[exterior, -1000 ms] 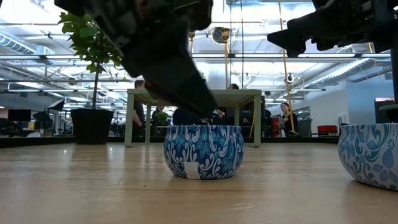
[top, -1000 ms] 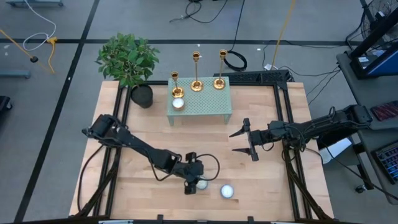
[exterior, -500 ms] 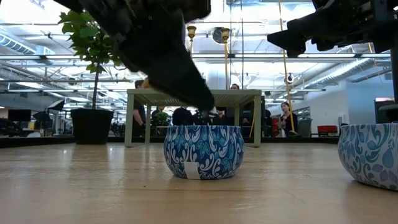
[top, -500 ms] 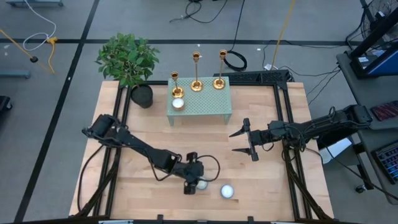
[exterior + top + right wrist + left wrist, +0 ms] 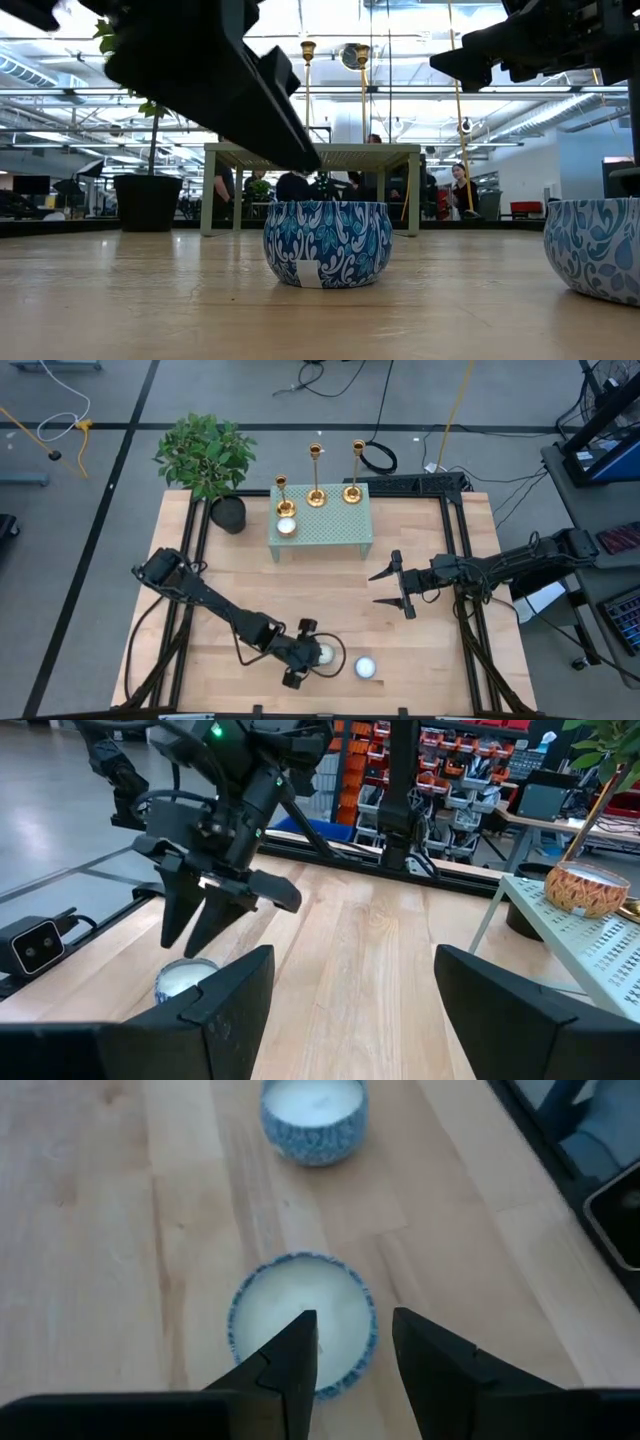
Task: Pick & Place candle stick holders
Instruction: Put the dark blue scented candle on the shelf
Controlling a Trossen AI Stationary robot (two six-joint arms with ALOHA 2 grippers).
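Three gold candlestick holders (image 5: 281, 496) (image 5: 316, 486) (image 5: 354, 482) stand by their round bases along the far edge of a green perforated stand (image 5: 330, 528). No gripper is near them. My left gripper (image 5: 311, 657) is open, low over the near part of the table. Its fingers (image 5: 296, 1362) hover just above a blue-patterned candle tin (image 5: 300, 1325), which sits on the table (image 5: 326, 243). My right gripper (image 5: 392, 586) is partly open and empty in the air at mid table, right of centre.
A second blue candle tin (image 5: 365, 667) sits right of the first near the table's near edge. An unlit candle (image 5: 287, 527) sits on the stand's left part. A potted plant (image 5: 208, 460) stands at the far left corner. Black frame rails (image 5: 462, 560) edge the table.
My left gripper has stayed low near the blue candle tin and drawn back toward the table's near edge, turning a little. The tin stays where it was.
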